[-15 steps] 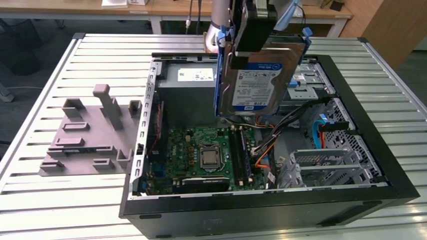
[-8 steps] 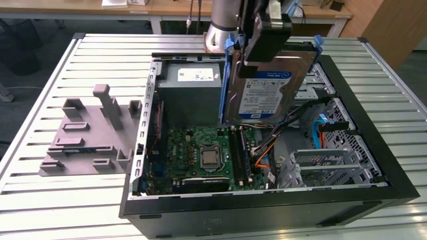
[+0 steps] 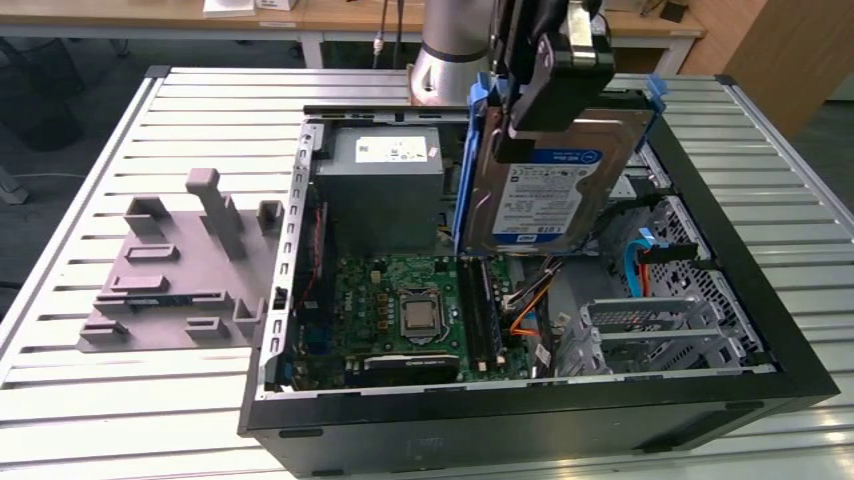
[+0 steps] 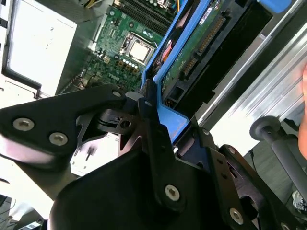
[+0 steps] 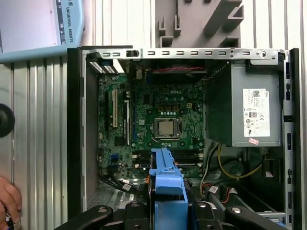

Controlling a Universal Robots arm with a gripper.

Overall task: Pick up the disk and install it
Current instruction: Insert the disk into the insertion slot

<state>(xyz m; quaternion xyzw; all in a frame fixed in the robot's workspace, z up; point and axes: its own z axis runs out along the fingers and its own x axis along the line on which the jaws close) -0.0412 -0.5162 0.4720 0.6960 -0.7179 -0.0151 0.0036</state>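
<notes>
Exterior view: gripper (image 3: 550, 108), top cut off, clamps the disk (image 3: 547, 200) by its upper edge, upright above the open computer case (image 3: 534, 425), which contains a circuit board (image 3: 400, 310) and grey box (image 3: 384, 190).

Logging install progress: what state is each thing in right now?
computer case, lying open, side panel off.
disk, held on edge above the case, not installed.
pincer, shut on the disk's blue frame.
processor, bare, no cooler.
</notes>
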